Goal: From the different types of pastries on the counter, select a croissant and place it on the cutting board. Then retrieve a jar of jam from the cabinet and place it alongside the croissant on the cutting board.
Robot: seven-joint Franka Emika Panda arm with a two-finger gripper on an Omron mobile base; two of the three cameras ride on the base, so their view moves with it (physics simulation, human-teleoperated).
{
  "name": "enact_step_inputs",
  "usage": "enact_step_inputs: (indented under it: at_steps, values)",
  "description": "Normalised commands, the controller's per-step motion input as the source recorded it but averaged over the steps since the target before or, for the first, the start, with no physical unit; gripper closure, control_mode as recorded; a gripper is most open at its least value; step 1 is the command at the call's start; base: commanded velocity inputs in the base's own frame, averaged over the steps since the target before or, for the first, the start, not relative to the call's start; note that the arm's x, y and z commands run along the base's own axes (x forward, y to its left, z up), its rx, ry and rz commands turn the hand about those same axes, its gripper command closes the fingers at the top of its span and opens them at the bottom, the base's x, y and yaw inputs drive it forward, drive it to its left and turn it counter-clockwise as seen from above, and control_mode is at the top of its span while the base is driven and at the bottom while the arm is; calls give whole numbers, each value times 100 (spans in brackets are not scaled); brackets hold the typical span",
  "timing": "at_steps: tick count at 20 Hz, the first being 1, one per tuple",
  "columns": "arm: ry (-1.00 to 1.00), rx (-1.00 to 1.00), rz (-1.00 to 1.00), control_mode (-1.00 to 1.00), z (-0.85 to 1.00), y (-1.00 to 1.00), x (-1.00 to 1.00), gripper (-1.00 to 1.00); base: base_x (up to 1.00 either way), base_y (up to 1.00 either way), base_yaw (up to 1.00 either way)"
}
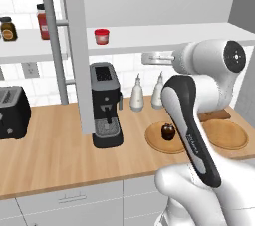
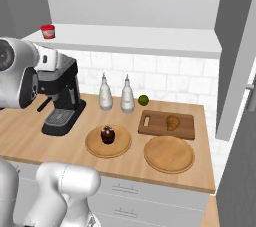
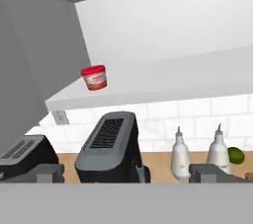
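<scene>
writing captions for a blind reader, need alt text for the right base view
A croissant lies on a dark cutting board on a wooden counter, beside two round wooden plates, one holding a dark round pastry. A red jar of jam stands on the white shelf above a coffee machine.

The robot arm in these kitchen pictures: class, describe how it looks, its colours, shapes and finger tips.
The arm has rounded glossy white shells, a dark grey band along one link, and a dark round joint cap with small pale dots. In the hand view the gripper ends in two small, blocky dark grey finger tips.
</scene>
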Motion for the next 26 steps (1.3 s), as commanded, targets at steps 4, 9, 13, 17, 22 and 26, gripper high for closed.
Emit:
enact_step_inputs:
  at_steps: [4,9,13,17,22,26]
  values:
    - [-8,-3,1,-100,70,21,0,-100,0,0,0]
    - [0,-8,1,-100,-7,54,0,-100,0,0,0]
    - [1,-7,0,-100,-16,16,4,-100,0,0,0]
    - [-13,-2,1,-100,15,5,2,-100,0,0,0]
    - [-16,-4,9,-100,40,0,1,-100,0,0,0]
    - [-3,0,6,-100,0,0,15,-100,0,0,0]
